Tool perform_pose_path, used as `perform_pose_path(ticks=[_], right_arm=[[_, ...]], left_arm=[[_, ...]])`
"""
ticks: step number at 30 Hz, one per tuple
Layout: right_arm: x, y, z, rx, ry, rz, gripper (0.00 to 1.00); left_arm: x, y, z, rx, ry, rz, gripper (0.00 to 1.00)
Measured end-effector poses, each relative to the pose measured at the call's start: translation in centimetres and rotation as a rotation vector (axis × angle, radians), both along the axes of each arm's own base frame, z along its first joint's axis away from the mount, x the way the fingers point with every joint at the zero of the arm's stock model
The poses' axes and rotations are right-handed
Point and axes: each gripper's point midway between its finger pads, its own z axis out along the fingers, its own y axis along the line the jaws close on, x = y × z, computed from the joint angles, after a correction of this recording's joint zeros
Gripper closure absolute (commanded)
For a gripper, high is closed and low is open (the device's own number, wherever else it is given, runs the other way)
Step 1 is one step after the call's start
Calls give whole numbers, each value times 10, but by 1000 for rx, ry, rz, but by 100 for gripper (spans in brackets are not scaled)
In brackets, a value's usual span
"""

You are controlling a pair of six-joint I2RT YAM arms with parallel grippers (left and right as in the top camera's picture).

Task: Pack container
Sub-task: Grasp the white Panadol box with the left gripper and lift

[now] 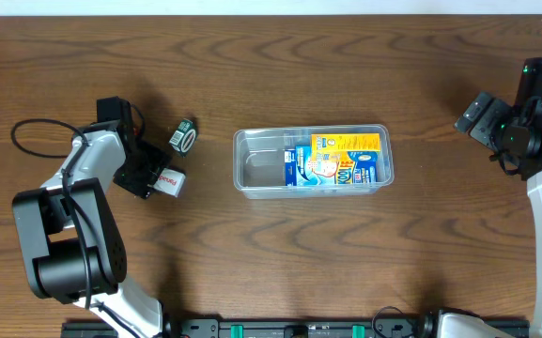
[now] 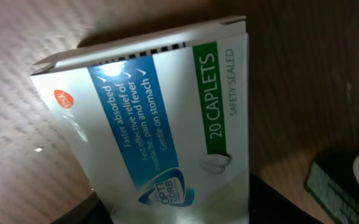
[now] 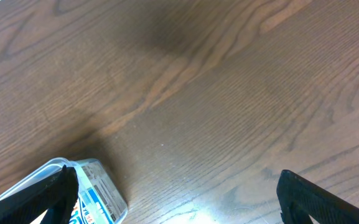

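One clear container (image 1: pixel 256 171) is set at the middle of the brown wooden table (image 1: pixel 280 272), with one blue-and-yellow pack (image 1: pixel 336 160) laid inside. At its nine o'clock, one white caplet box (image 1: pixel 171 182) is between the left gripper's part-open fingers. One small green-and-white item (image 1: pixel 183 137) is seen near it. At three o'clock, the right gripper (image 3: pixel 179 208) is spread wide, empty.

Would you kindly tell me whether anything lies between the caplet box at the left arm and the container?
Nothing visible does: the table between the caplet box and the container is bare. The small dark green box lies off that line, toward the far edge, and the container's left half is free.
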Motion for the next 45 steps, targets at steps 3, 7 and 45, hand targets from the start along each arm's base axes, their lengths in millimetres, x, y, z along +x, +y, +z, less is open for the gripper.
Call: perform_pose_path(ticks=[3,7,45], right_arm=[[0,0,0,0,0,0,1],[0,0,0,0,0,0,1],[0,0,0,0,0,0,1]], left_arm=[[1,-2,5,-3,-21,-66,41],[2,-3,17,7,-57,-143,42],[-3,-2,85,92,-187,-362,51]])
